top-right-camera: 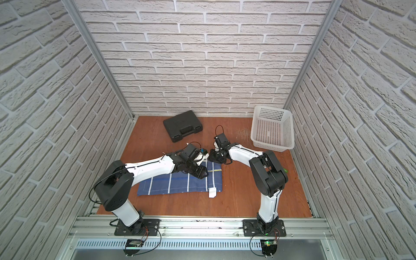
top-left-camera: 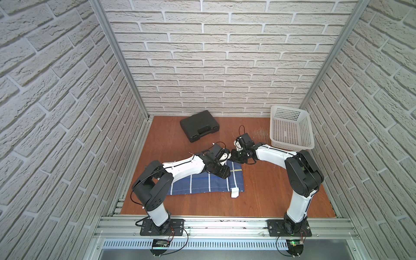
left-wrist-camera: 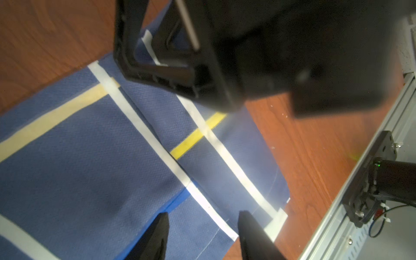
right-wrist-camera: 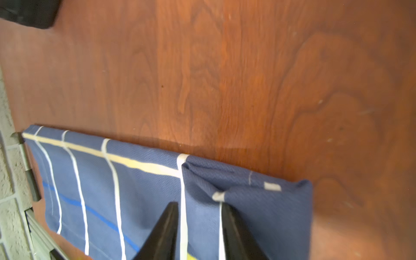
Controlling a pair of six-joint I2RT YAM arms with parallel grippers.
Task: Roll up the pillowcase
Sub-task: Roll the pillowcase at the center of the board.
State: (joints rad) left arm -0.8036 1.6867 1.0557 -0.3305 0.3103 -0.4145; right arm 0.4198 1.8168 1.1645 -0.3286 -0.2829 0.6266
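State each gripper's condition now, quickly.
Left gripper: open over the pillowcase, holding nothing.
Right gripper: open over the pillowcase, holding nothing.

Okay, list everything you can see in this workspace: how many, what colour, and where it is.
pillowcase: one, blue with white lines and a yellow stripe, lying on the table
label: one, white, pillowcase's near edge
case: one, black, far side
basket: one, white, far right corner
table: one, reddish-brown wood
left gripper: one, black, open over the pillowcase
right gripper: one, black, open at the pillowcase's far edge
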